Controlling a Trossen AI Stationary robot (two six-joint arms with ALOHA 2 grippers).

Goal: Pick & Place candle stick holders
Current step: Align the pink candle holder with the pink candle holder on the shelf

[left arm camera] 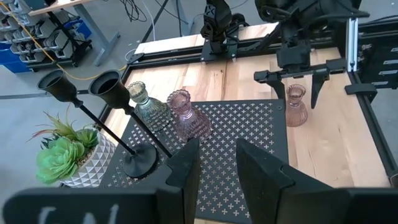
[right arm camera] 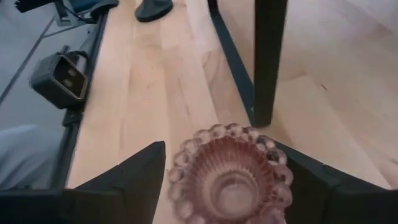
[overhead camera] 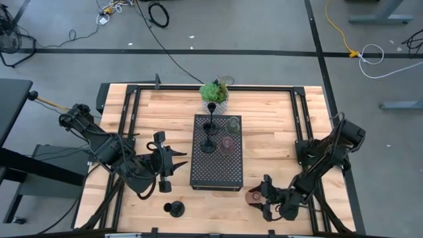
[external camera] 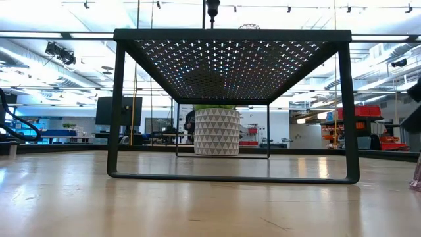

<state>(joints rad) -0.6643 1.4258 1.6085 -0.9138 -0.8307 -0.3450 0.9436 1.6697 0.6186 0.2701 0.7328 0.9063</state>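
A: How far along was placement?

B: Four holders stood on the black perforated rectangular tray: two black thin-stemmed holders, a clear glass cup, a pink glass cup. Two remained on the wooden counter.

A: Which ones?

B: A third black holder, and a pink ribbed glass cup standing upright, axis vertical, mouth up, between the spread fingers of the right pincer. The left pincer hung apart, empty.

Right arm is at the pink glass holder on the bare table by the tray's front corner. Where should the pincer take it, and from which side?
Grip the pink glass holder across its narrow neck, just under the beaded rim, coming angled downward from the table's right side. The right pincer already straddles it with open fingers. It flares below, so a low grip could slip, and the tray leg crowds the far side.
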